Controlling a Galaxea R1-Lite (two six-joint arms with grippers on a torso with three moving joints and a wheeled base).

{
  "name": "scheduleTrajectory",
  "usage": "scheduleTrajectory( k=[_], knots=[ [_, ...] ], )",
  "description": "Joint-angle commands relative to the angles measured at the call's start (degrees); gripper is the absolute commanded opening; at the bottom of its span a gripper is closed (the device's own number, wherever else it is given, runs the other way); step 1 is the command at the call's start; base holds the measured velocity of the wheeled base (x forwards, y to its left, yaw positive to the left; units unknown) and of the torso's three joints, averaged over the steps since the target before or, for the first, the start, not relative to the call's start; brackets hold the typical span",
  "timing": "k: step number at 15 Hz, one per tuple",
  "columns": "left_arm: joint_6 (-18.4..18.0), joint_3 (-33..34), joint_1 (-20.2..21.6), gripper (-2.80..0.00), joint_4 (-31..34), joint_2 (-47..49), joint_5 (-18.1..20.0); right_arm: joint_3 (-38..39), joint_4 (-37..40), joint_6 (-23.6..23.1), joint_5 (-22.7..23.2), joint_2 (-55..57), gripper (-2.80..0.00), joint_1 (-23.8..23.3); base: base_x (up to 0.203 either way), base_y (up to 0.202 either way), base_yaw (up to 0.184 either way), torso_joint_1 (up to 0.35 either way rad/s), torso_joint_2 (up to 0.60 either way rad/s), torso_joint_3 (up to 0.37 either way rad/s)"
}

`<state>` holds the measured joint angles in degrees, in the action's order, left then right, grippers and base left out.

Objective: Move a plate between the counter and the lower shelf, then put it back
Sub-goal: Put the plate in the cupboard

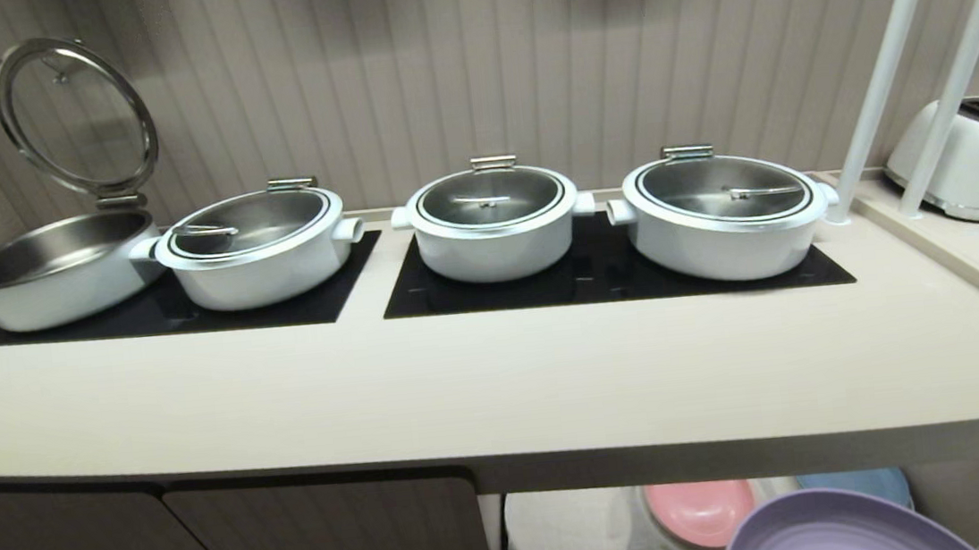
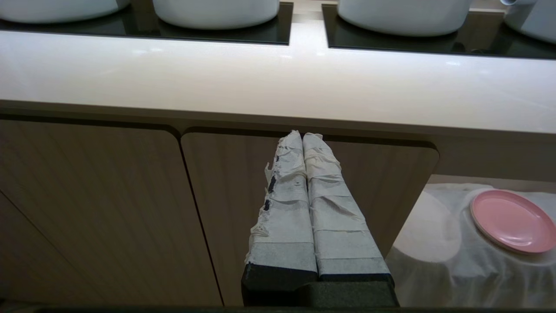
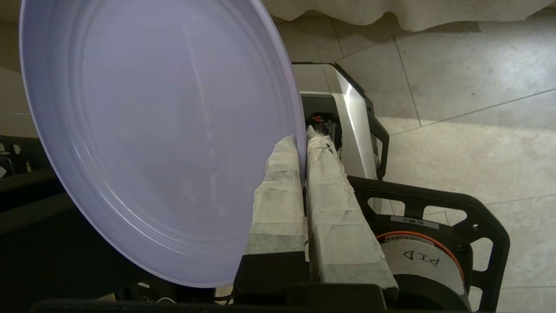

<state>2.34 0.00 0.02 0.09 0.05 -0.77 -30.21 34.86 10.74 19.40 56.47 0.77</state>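
So the right claw (image 3: 302, 145) is pinching the plate (image 3: 147, 130) by its rim, taped fingers pressed tight on either side of the thin edge. In the head view the plate (image 1: 838, 533) sits at the bottom right of the frame, out in front of the shelf (image 1: 569, 537) and below the tabletop (image 1: 500, 382) edge, resting on nothing. The left claw (image 2: 304, 139) is parked at center frame in its own view, fingers pressed together on nothing, facing the cabinet doors.

What could go wrong: it's an edge pinch on a wide, light disc, so the whole plate hangs off one small contact patch. Any jerk could make it pivot or slip out. The tabletop's thick rounded front lip juts right above, so a lift that's too straight, I think, clips the far rim on it. I can't really see from here how much clearance there is.

Materials: the plate is matte lilac plastic, shallow, with a low raised rim and faint concentric rings. The shelf is draped in rumpled white cloth, soft and lumpy, with a pink plate (image 1: 699, 511) and a blue plate (image 1: 860, 484) on it. The tabletop is smooth beige with black glassy panels and white pots (image 1: 493, 221) with metal-rimmed glass lids.
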Motion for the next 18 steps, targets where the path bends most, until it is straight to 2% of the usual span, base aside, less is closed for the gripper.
scheduleTrajectory(
  k=[1,18],
  knots=[
    [0.0,0.0,0.0,-2.80,0.0,0.0,0.0,0.0,1.1,0.5,0.1,-1.4,-2.80,0.0,0.000,0.000,0.000,0.000,0.00,0.000],
    [0.0,0.0,0.0,-2.80,0.0,0.0,0.0,0.9,3.3,1.7,1.6,-4.7,-2.80,0.0,0.000,0.000,0.000,-0.136,0.30,0.156]
  ],
)
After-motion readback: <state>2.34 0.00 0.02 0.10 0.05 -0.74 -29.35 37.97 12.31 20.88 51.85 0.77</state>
